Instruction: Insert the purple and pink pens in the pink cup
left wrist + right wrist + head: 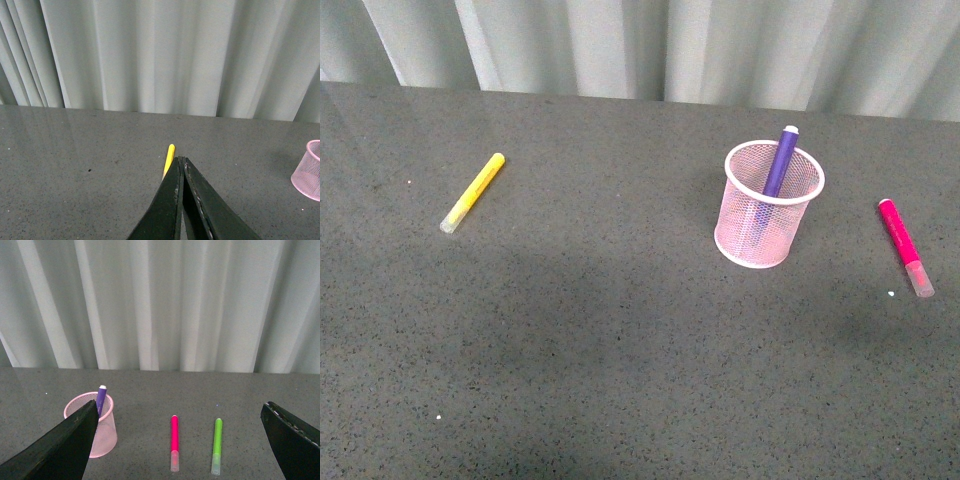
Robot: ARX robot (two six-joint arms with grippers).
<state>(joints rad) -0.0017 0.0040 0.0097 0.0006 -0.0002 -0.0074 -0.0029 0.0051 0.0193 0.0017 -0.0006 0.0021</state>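
Purple pen [781, 160] stands inside the pink cup [768, 205], leaning, its upper end poking above the far side of the rim. Cup sits upright on the grey speckled desk [620, 350], right of centre in the front view. Pink pen [905, 246] not in the cup: it lies flat on the desk to the cup's right, apart from it, clear cap pointing toward the robot. Yellow marker [472, 192] lies flat well off to the left, far from the cup, clear cap also at the near end. Pale pleated curtain [670, 45] runs along the back edge of the desk. Neither arm shows in the front view. Left wrist view: left jaws clenched, the two black tips pressed together with nothing between them, held above the desk with the yellow marker just beyond the tips and the cup at the frame's edge. Right wrist view: right jaws released, spread wide, nothing held; between them appear the cup with the purple pen, the pink pen, and a green pen [216, 446] lying parallel beside the pink one, near it but not touching.
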